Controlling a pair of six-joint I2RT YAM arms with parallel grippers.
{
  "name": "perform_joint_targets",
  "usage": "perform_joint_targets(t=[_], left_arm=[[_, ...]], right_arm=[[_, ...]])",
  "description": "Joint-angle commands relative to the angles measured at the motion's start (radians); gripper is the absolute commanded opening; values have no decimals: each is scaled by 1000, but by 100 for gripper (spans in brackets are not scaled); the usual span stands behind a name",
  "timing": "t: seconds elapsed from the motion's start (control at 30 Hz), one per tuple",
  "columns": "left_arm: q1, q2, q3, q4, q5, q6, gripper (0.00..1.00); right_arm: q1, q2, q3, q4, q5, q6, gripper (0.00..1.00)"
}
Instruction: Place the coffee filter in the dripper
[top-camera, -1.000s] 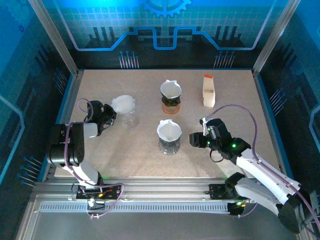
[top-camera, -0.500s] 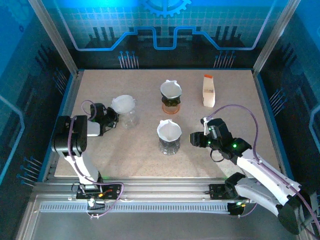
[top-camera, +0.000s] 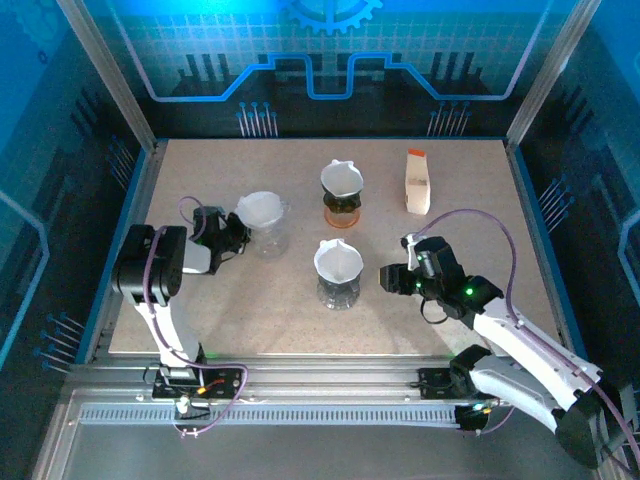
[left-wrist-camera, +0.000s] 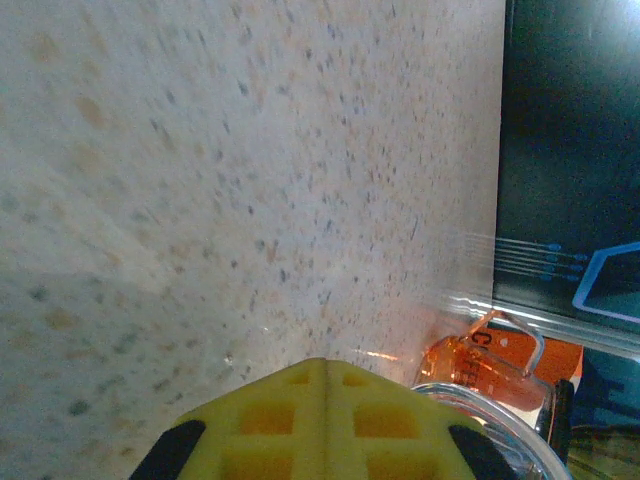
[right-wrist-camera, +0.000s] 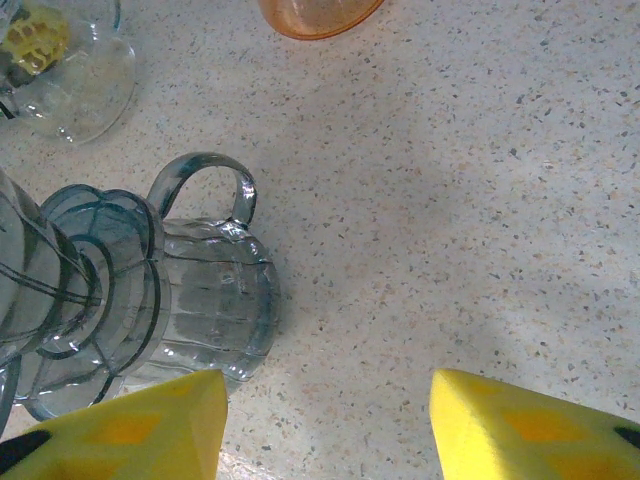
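The filter (top-camera: 262, 207) looks seated on the dripper (top-camera: 272, 240) just ahead of the left gripper (left-wrist-camera: 326, 378), jaws together; next, keep pushing the dripper to the right, while the right gripper (right-wrist-camera: 328, 400) waits, jaws apart.

Matt, fine-speckled beige worktop (top-camera: 250, 300). Clear, glossy ribbed glass on the grey dripper (right-wrist-camera: 160, 310); the orange dripper (left-wrist-camera: 487, 366) is translucent and shiny. White matt paper for the coffee filter (top-camera: 339, 259). Yellow matt plastic, waffle-moulded, on the left tool (left-wrist-camera: 325, 400).

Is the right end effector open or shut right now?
Open: the right end effector has its yellow fingers apart, with bare table between them.
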Motion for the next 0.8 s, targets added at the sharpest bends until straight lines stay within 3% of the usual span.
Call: perform_joint_targets(t=[0.0, 0.4, 0.57, 0.77], left_arm=[[-52, 23, -10, 74, 8, -32, 0], [-188, 10, -47, 89, -74, -39, 0], [-162, -84, -103, 3, -145, -19, 0], [-102, -307, -161, -206, -200, 47, 0]], right_arm=[[-16, 0, 4, -1, 2, -8, 57], [-16, -2, 0, 0, 7, -2, 57], [-17, -12, 7, -12, 17, -2, 57], [-26, -40, 18, -33, 54, -10, 60]])
